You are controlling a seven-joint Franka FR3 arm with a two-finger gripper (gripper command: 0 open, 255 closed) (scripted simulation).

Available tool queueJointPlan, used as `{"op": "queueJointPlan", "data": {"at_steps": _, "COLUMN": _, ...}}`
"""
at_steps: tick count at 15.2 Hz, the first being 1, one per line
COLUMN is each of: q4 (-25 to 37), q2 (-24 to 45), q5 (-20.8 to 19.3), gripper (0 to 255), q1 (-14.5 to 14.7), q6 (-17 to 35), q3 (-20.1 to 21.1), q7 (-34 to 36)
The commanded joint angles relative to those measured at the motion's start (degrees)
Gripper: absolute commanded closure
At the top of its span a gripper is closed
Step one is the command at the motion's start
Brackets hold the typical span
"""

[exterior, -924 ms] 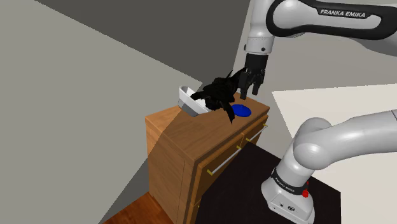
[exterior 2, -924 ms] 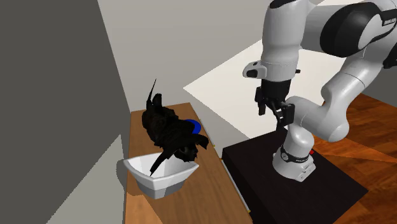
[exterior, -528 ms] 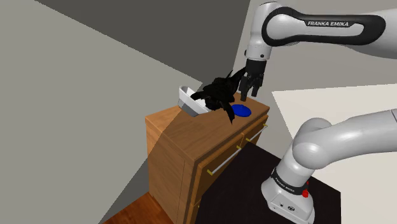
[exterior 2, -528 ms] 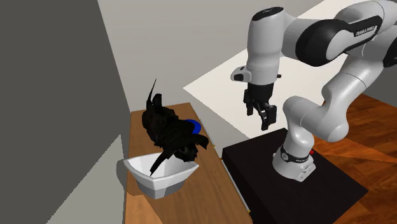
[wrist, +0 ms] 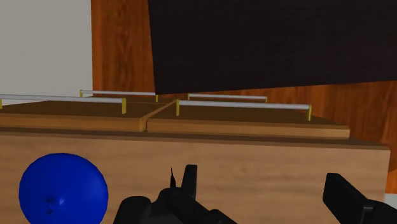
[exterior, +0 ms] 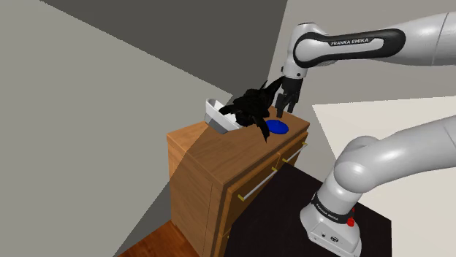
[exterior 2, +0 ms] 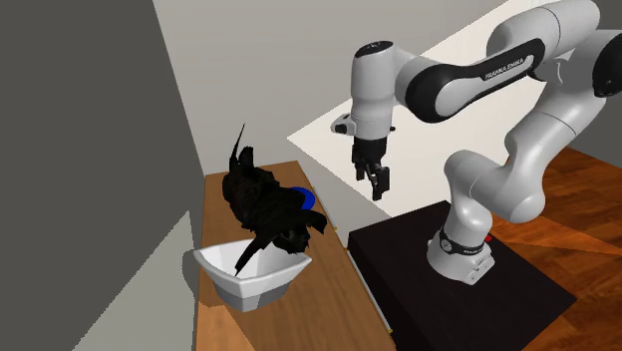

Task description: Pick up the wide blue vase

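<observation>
The wide blue vase (exterior: pixel 277 128) sits low on the wooden dresser top (exterior: pixel 219 150), near the corner at the shoulder view's right. My black gripper (exterior: pixel 285 107) hangs open in the air off to its side, touching nothing. In the second exterior view the gripper (exterior 2: pixel 377 182) is in the air beside the dresser, and the vase (exterior 2: pixel 308 198) peeks out behind the black plant. In the wrist view the vase (wrist: pixel 62 188) is a round blue shape outside the fingers (wrist: pixel 343 196), not between them.
A black leafy plant (exterior: pixel 252 108) in a white angular pot (exterior 2: pixel 249 274) stands on the dresser right beside the vase, its leaves reaching toward the gripper. The dresser has drawers with metal bar handles (exterior: pixel 256 188). The robot's stand (exterior: pixel 336 226) rests on a dark platform.
The arm has swung toward the dresser. The gripper moved to the second exterior view's left, closer to the vase and plant. Its fingers stayed open. The vase and plant have not moved.
</observation>
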Motion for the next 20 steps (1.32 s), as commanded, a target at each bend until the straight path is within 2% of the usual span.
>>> {"op": "queueJointPlan", "data": {"at_steps": 1, "q4": 0.1, "q2": 2.3, "q5": -1.5, "gripper": 0, "q1": -0.8, "q6": 2.9, "q3": -2.3, "q7": -2.4}}
{"op": "queueJointPlan", "data": {"at_steps": 6, "q4": 1.7, "q2": 9.8, "q5": -3.9, "gripper": 0, "q1": -2.2, "q6": 10.5, "q3": -7.9, "q7": -8.2}}
{"op": "queueJointPlan", "data": {"at_steps": 11, "q4": 5.1, "q2": 18.8, "q5": -3.9, "gripper": 0, "q1": -2.7, "q6": 17.8, "q3": -13.4, "q7": -14.6}}
{"op": "queueJointPlan", "data": {"at_steps": 16, "q4": 10.4, "q2": 29.2, "q5": -0.3, "gripper": 0, "q1": -2.6, "q6": 24.1, "q3": -18.5, "q7": -22.3}}
{"op": "queueJointPlan", "data": {"at_steps": 20, "q4": 15.9, "q2": 38.5, "q5": 5.4, "gripper": 0, "q1": -3.1, "q6": 27.9, "q3": -21.4, "q7": -29.7}}
